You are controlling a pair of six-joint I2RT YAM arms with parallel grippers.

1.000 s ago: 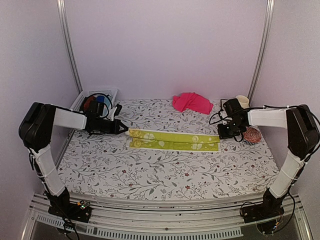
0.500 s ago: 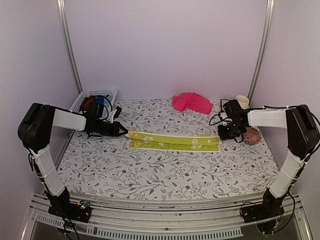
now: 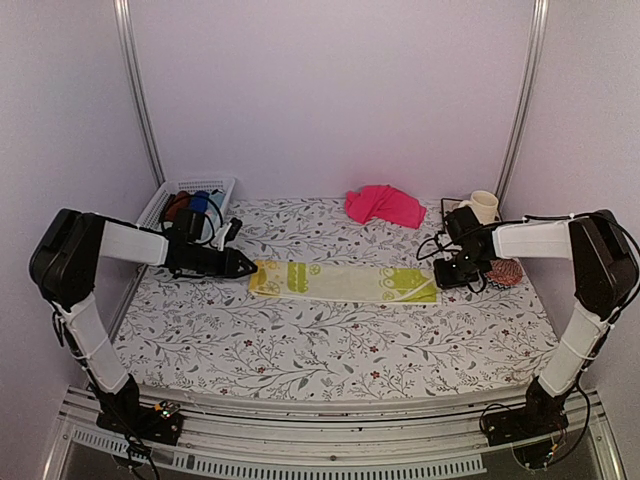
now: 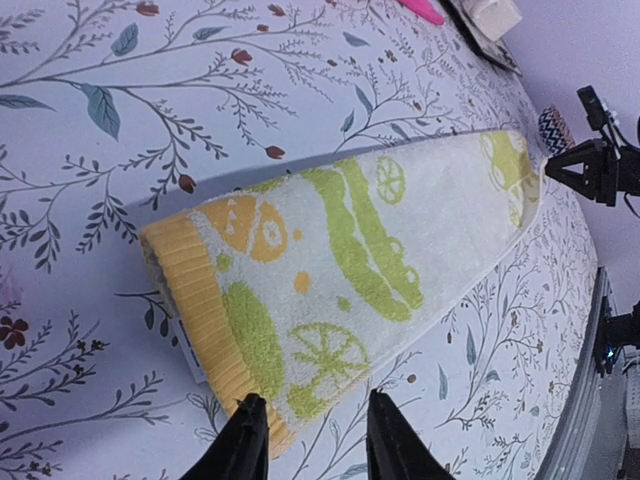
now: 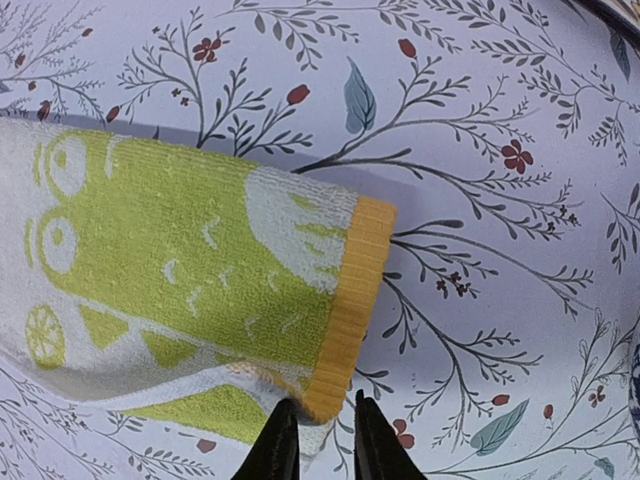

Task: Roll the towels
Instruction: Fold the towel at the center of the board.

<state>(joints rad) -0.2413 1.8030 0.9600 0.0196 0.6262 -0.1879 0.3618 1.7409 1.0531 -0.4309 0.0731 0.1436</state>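
Farthest left, at about 10 o'clock on the floral-covered table (image 3: 330,345), a white basket (image 3: 203,183) holds dark rolls of cloth (image 3: 193,206). Just in front of it the left gripper (image 3: 246,267) lies low over the table and points toward 3 o'clock. Its tips sit at the left end of the lime-yellow towel (image 3: 340,281). In the left wrist view the left gripper (image 4: 315,445) has its jaws parted and released. The orange-hemmed corner of the towel (image 4: 380,250) lies flat on the table at the mouth of the gap.

The towel stretches as a long folded strip across the middle of the table, from 9 o'clock to 3 o'clock. Well apart from it, toward 12 o'clock, the pink towel (image 3: 384,205) lies crumpled against the back wall.

At the strip's right end the right gripper (image 3: 447,279) points toward 9 o'clock. In the right wrist view the right gripper (image 5: 325,445) has its jaws slightly apart. The towel's (image 5: 200,260) hemmed corner lies just ahead of the narrow gap.

Beyond it, a cup (image 3: 484,205) stands at 1 o'clock, and a round woven pad (image 3: 506,271) lies at 3 o'clock.
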